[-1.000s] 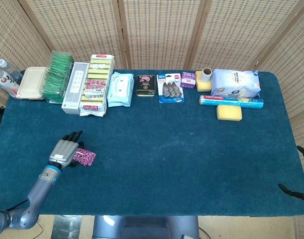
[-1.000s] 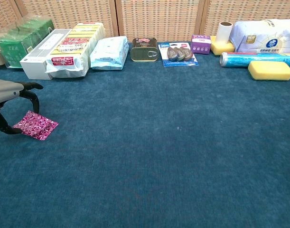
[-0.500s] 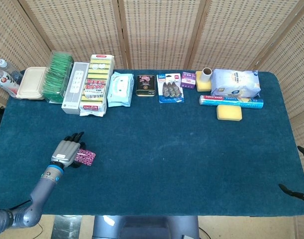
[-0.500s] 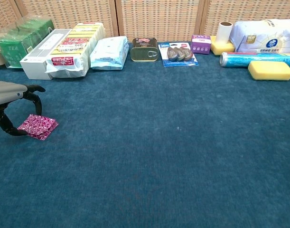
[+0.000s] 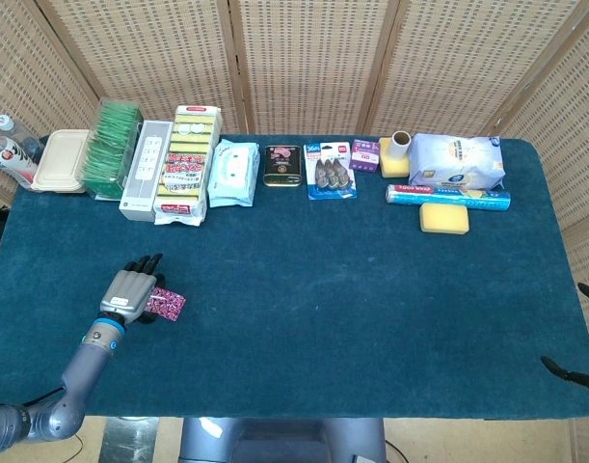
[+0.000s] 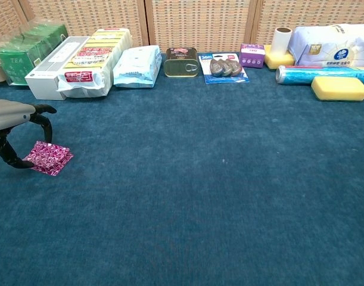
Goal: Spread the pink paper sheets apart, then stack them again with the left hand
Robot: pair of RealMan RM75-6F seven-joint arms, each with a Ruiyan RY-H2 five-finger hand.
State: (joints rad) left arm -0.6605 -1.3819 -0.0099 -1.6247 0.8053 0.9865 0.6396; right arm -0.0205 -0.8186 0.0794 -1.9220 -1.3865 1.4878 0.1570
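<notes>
Only one small stack of pink patterned paper sheets (image 5: 165, 304) (image 6: 48, 158) is countable, lying flat at the lower left of the blue table cloth (image 5: 352, 289), its long axis diagonal, partly hidden under the left hand (image 5: 128, 291) (image 6: 15, 128), whose curled fingers touch its edge; the hold is unclear.

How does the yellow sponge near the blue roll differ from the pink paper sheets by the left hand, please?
The yellow sponge is a thick, plain block; the pink paper sheets are thin, flat and patterned. The sponge lies untouched on the table's right side; the sheets lie at the left, partly under the left hand. Both rest on the blue cloth.
</notes>
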